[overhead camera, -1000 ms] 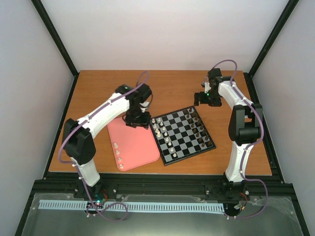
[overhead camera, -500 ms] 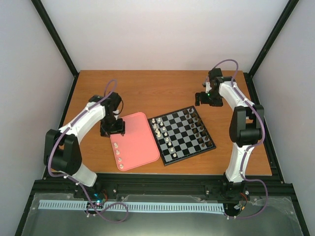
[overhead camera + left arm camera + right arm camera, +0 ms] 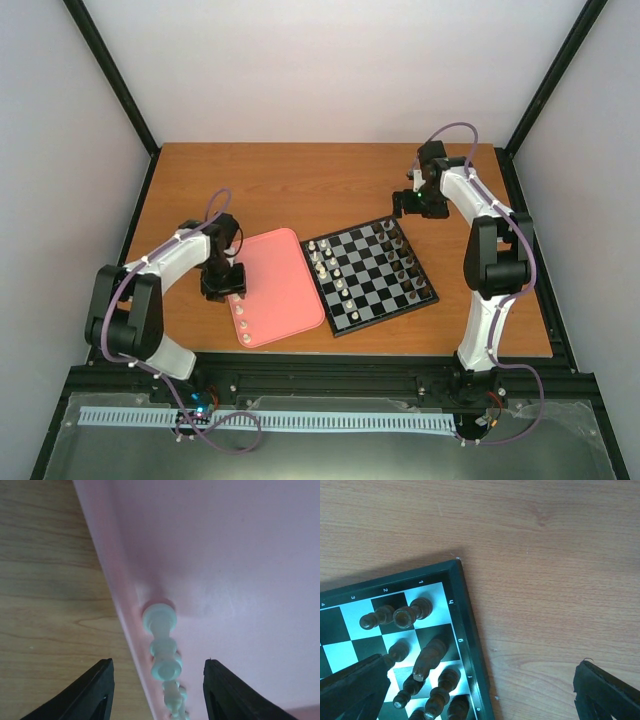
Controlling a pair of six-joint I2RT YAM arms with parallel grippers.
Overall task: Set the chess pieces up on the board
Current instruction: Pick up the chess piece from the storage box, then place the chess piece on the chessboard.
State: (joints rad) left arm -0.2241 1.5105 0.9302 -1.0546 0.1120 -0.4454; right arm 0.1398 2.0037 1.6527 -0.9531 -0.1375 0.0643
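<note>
The board [image 3: 386,316] lies right of centre, with cream chess pieces [image 3: 322,264] in its left columns and dark ones on its right side. Several more cream pieces [image 3: 240,318] stand in a row along the left edge of the pink tray [image 3: 285,285]. My left gripper [image 3: 222,285] hovers over the far end of that row, open and empty. In the left wrist view the row [image 3: 165,662] lies between the open fingers [image 3: 95,692], with the gripper [image 3: 159,690] centred over it. My right gripper [image 3: 410,203] is open and empty above the board's far right corner.
In the right wrist view the board's black rim [image 3: 465,615] and dark brown pieces [image 3: 412,612] show between the fingers of my open right gripper [image 3: 480,690], toward the left one, with bare wood [image 3: 545,580] to the right. Black frame posts and white walls surround the table.
My left arm has swung from the tray's far edge near the board, left and nearer, to the tray's left edge over the cream row. The right arm has barely moved.
</note>
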